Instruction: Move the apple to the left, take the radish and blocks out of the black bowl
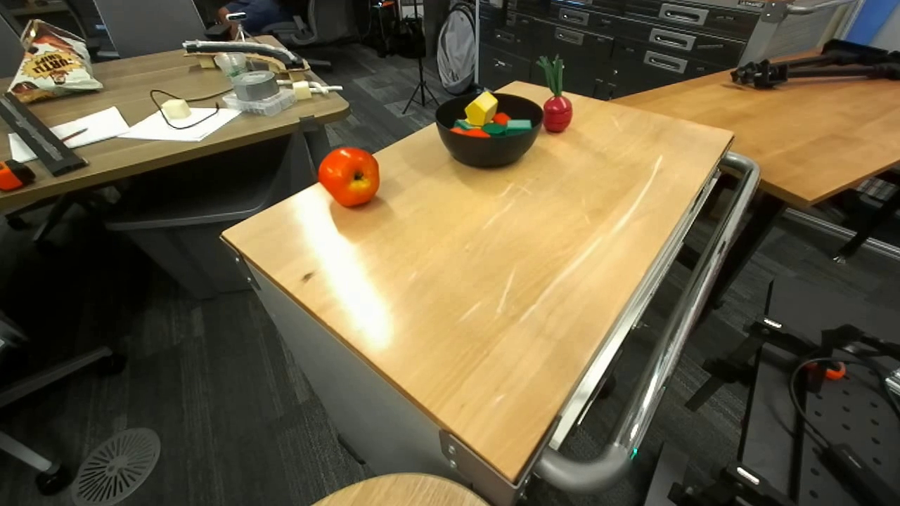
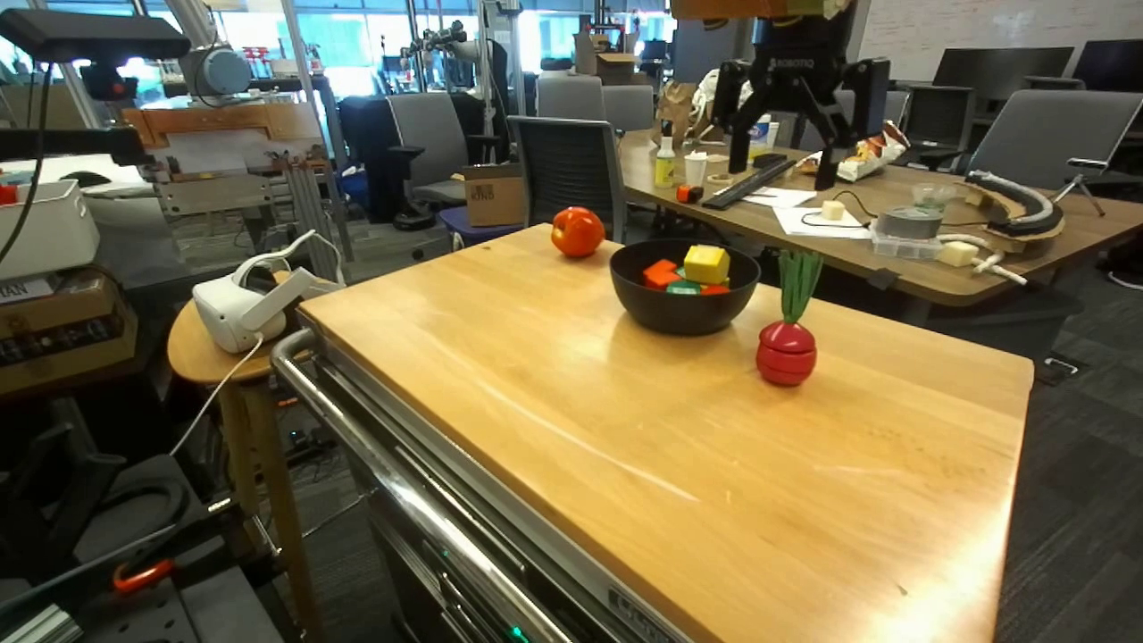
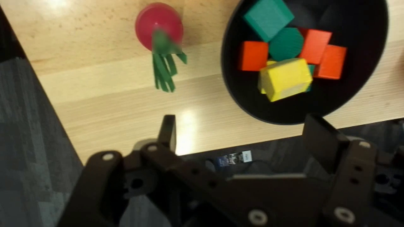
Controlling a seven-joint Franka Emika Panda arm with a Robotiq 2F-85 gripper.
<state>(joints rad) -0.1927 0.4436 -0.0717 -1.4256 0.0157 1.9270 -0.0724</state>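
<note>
While the black, jointed pincer [image 2: 781,170] hangs higher than the pale wooden desk [image 2: 625,393], its two fingers stand wide apart. Below it, toward the finger on the right of the wrist view, I see one round, glossy black bowl [image 3: 363,37]. Inside I clearly count three boxy orange-red blocks [image 3: 254,56], two green blocks [image 3: 269,17], one of them many-sided, and one faceted yellow block [image 3: 288,78] on top; slivers of yellow and green beneath it are too covered to count. One round, crimson toy radish [image 3: 159,23] with green leaves stands upright on the desk, outside the bowl, toward the finger on the left of that view. One round, shiny red-orange apple [image 2: 578,232] rests on the desk past the bowl, farther from the pincer.

White lettering on the pincer's housing reads ROBOTIQ. Well behind the pincer, one shiny snack bag [image 1: 55,67] on a brown wooden table [image 1: 137,81] seems to read TURTLE CHIPS. Left of the pincer in an exterior view, one brown cardboard box [image 2: 494,201] shows what looks like KIND. One printed strip [image 3: 235,158] seen between the fingers is too blurred to read.
</note>
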